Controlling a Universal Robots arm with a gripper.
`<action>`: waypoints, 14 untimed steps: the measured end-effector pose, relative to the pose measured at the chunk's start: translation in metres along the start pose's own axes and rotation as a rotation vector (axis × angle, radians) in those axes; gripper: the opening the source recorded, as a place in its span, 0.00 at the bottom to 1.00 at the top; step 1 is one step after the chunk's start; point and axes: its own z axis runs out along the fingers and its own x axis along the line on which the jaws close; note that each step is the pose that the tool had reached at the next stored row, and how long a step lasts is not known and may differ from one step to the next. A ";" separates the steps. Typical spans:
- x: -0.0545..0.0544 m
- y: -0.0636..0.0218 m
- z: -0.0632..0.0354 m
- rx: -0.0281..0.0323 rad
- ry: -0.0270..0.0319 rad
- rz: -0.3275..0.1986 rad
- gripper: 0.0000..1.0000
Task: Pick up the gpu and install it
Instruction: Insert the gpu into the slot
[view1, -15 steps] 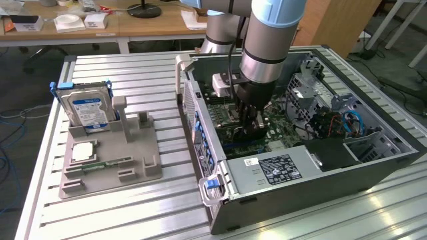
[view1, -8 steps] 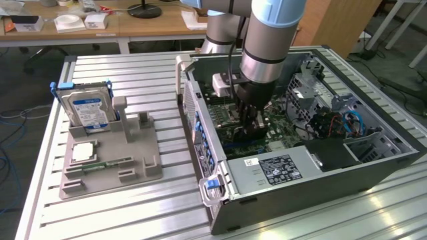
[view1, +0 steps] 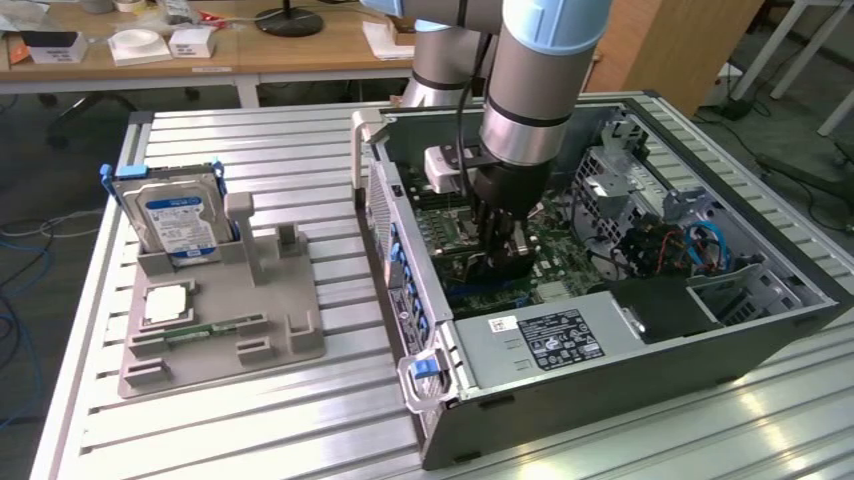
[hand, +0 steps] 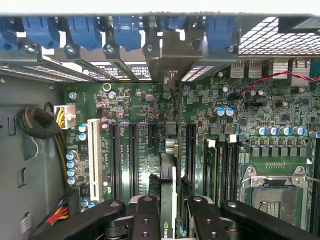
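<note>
The gpu (hand: 168, 150) shows edge-on in the wrist view, standing upright over the green motherboard (hand: 140, 100). Its silver end bracket (hand: 172, 55) sits against the row of rear slot openings. My gripper (hand: 170, 222) is shut on the card's near end, with a black finger (hand: 146, 220) on each side. The card stands between the long black expansion slots (hand: 132, 150); whether its edge is seated in a slot is hidden. In the exterior view the gripper (view1: 501, 255) reaches straight down inside the open computer case (view1: 601, 360).
A grey holder (view1: 220, 320) on the exterior view's left carries a silver hard drive with a blue label (view1: 176, 215), a slim memory stick (view1: 214, 328) and a pale square chip (view1: 167, 303). Inside the case are the power supply (view1: 554, 335), drive cage, cables and CPU socket (hand: 272, 192).
</note>
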 end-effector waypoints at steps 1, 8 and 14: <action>0.000 0.0000 0.0000 0.0000 0.0000 0.000 0.26; 0.001 -0.0008 0.0001 0.0001 -0.0002 -0.001 0.26; 0.001 -0.0008 0.0015 0.0000 0.0000 -0.001 0.26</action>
